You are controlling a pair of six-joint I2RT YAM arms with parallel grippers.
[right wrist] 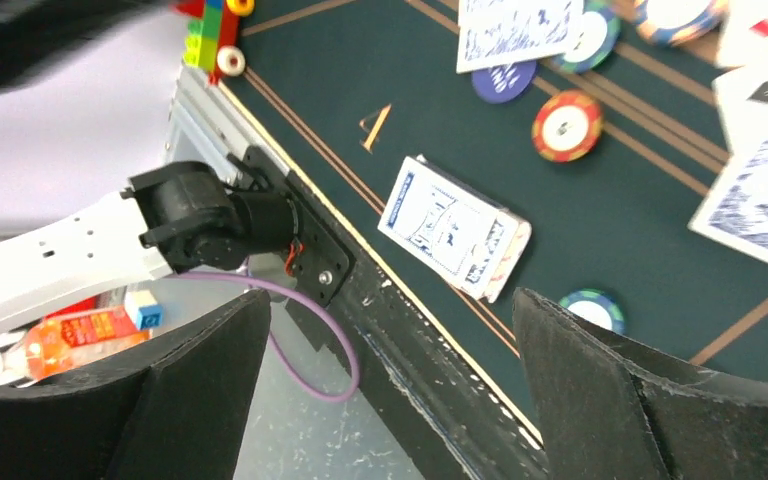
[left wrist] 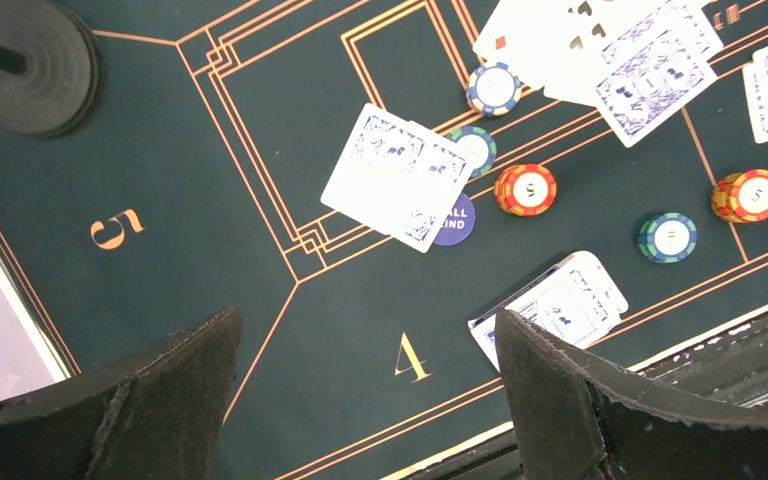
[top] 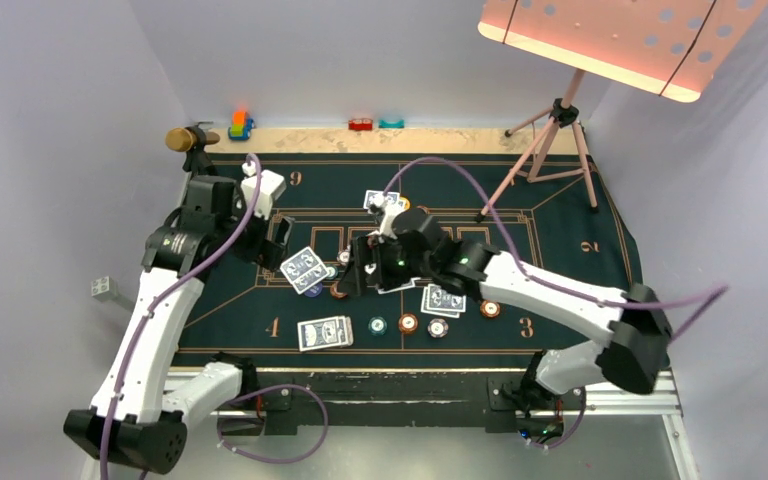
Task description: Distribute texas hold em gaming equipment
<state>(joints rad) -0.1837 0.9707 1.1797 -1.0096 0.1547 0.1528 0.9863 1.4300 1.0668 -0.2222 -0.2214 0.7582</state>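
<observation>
felt mat (top: 570, 225), dark green with orange lines, lay between pale grey walls (top: 60, 100); blue-backed playing cards (top: 324, 332) and striped round chips (top: 408, 323) sat scattered mid-mat; left gripper (left wrist: 368, 330) and right gripper (right wrist: 390, 305) gaped empty.

Bright, even light falls from above on the dark mat (top: 260, 320), and shadows are soft. The pink panel (top: 610, 40) glares, washed out. In the right wrist view the near fingers (left wrist: 150, 400) look fairly sharp, while the cards (left wrist: 397, 175) are blurred.
</observation>
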